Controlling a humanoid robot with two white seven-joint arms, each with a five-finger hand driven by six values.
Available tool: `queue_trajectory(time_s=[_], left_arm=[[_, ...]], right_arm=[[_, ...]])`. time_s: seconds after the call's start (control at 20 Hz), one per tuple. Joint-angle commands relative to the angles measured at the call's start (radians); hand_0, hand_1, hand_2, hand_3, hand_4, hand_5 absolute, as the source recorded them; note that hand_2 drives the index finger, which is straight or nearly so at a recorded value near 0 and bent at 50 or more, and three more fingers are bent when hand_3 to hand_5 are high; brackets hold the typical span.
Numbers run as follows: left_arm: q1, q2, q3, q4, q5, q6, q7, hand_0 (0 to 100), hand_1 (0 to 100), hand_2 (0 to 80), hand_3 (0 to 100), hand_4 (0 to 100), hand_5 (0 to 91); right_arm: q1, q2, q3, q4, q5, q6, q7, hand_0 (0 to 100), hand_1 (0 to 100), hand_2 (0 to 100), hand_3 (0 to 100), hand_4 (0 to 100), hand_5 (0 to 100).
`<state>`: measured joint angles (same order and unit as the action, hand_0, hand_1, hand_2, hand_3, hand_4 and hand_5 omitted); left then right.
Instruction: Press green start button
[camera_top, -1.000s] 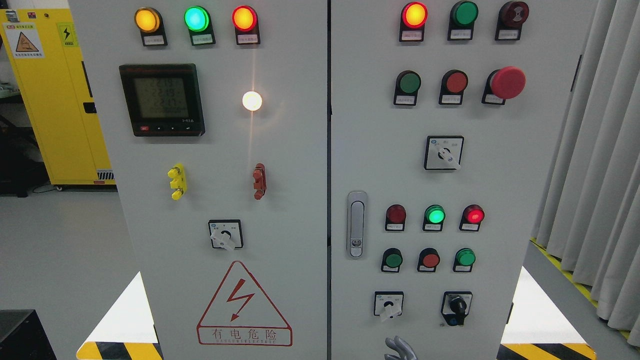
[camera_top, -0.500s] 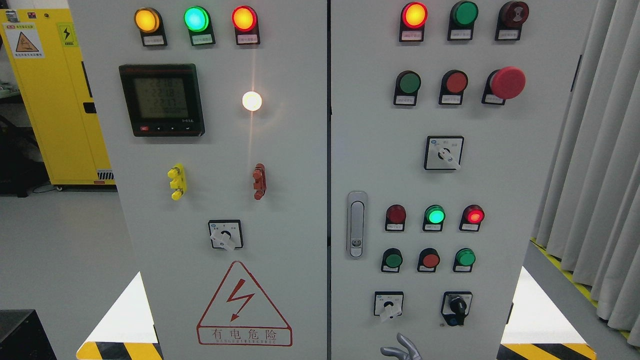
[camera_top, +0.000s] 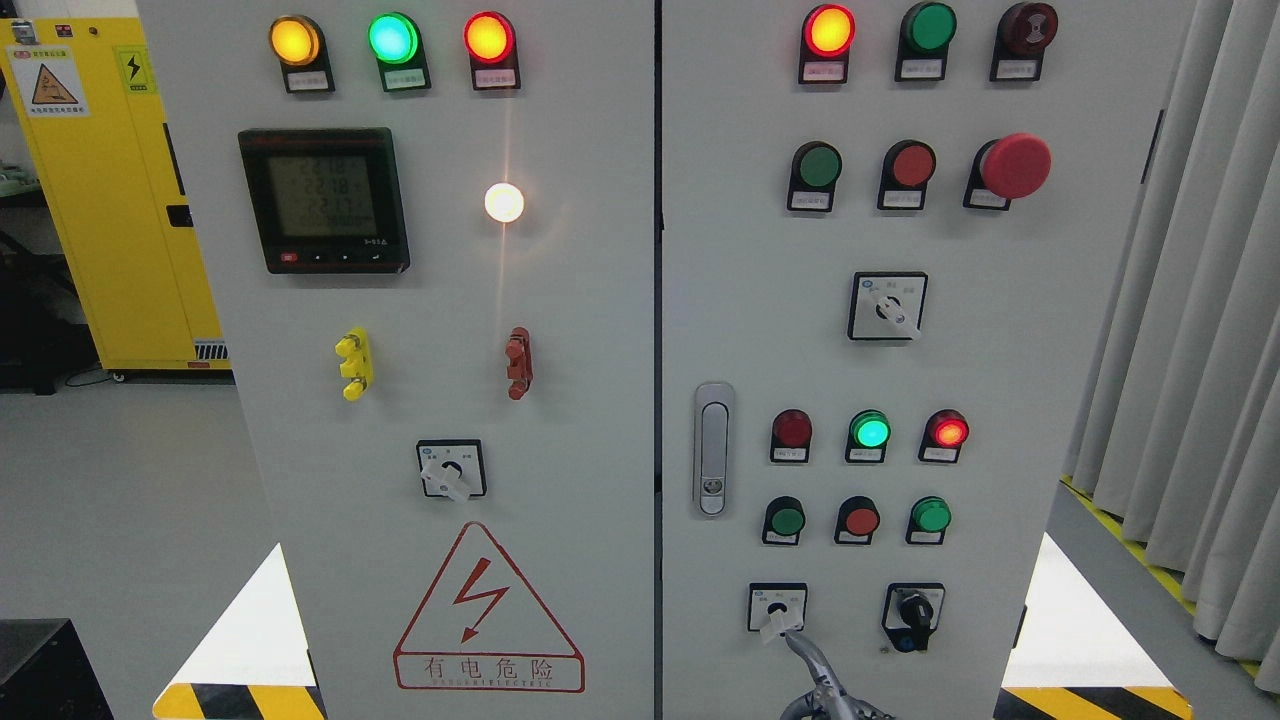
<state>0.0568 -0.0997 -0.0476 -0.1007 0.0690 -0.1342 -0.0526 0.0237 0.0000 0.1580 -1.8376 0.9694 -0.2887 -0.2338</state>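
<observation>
Warning sign: a red-outlined triangular sticker (camera_top: 488, 607) on the grey left cabinet door (camera_top: 580, 400) carried a red lightning bolt above the characters "有电危险"; a smaller line of Latin letters beneath them was too small to read.
Meter: the black square digital panel meter (camera_top: 324, 200) showed three rows of pale digits, the middle row appearing to read "2218"; the rest were blurred.
Yellow cabinet: the yellow metal cabinet (camera_top: 110, 190) at far left bore a triangular hazard label and a lightning-bolt sticker, their print illegible.
Button tags: white labels under the lamps and buttons were unreadable.
</observation>
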Motion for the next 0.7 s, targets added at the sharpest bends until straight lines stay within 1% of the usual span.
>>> queue_trajectory(time_s=[0.0, 0.1, 0.3, 0.55, 0.65], left_arm=[[0.0, 0.0, 0.0, -0.001, 0.0, 0.001, 0.0, 12, 56, 0.0, 0, 0, 0.0], [0.0, 0.0, 0.0, 0.001, 0.0, 0.001, 0.0, 12, 56, 0.0, 0, 0, 0.0], [0.001, 0.0, 0.0, -0.001, 0.0, 0.001, 0.0, 12, 56, 0.0, 0, 0, 0.0], [0.0, 0.0, 0.0, 0.001, 0.0, 0.001, 0.0, 12, 56, 0.0, 0, 0, 0.0], [0.0, 0.0, 0.0, 0.001, 0.0, 0.001, 0.0, 12, 56, 0.0, 0, 0, 0.0]], right_arm=[[-0.113, -0.009, -0.061, 0.037, 0.135, 0.034, 0.028, 66, 98, 1, 90, 97, 100], [-0.137, -0.011, -0.06, 0.054, 0.135, 0.037, 0.047, 68, 98, 1, 90, 97, 100], [-0.188, -0.011, -0.06, 0.106, 0.135, 0.037, 0.051, 74, 99, 1, 90, 97, 100], [-0.214, -0.012, -0.06, 0.124, 0.135, 0.037, 0.067, 77, 99, 1, 89, 97, 100], [-0.217, -0.012, -0.057, 0.129, 0.135, 0.037, 0.082, 77, 99, 1, 89, 97, 100]])
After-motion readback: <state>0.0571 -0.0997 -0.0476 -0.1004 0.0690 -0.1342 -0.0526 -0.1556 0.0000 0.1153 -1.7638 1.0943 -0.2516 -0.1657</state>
